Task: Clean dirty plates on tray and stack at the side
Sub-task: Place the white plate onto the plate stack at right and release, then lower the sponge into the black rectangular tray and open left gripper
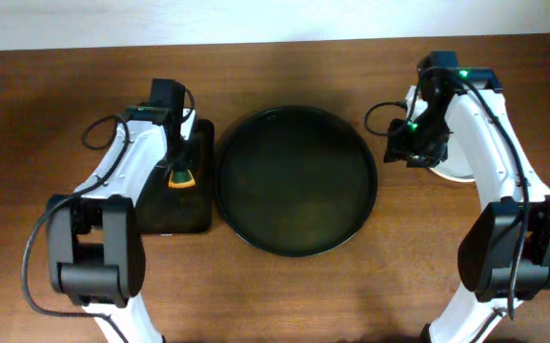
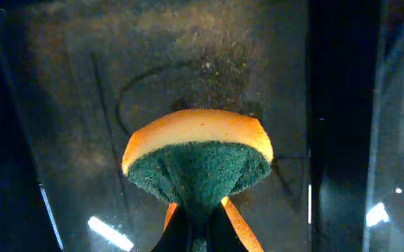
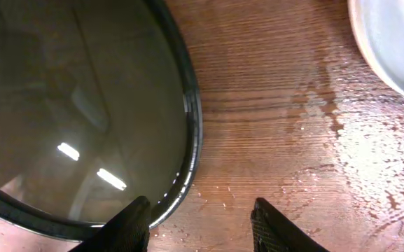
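Note:
The large round black tray (image 1: 296,181) lies at the table's middle with no plates on it; its rim also shows in the right wrist view (image 3: 191,133). White plates (image 1: 454,172) sit at the right side, mostly hidden under my right arm; a white plate edge shows in the right wrist view (image 3: 391,42). My left gripper (image 1: 180,174) is shut on an orange and green sponge (image 2: 198,157) over the rectangular black tray. My right gripper (image 3: 202,213) is open and empty above wet wood between the round tray and the plates.
A smaller rectangular black tray (image 1: 174,214) lies left of the round tray, its wet surface below the sponge (image 2: 82,105). Water drops mark the wooden table (image 3: 356,154) near the plates. Bare wood runs along the front.

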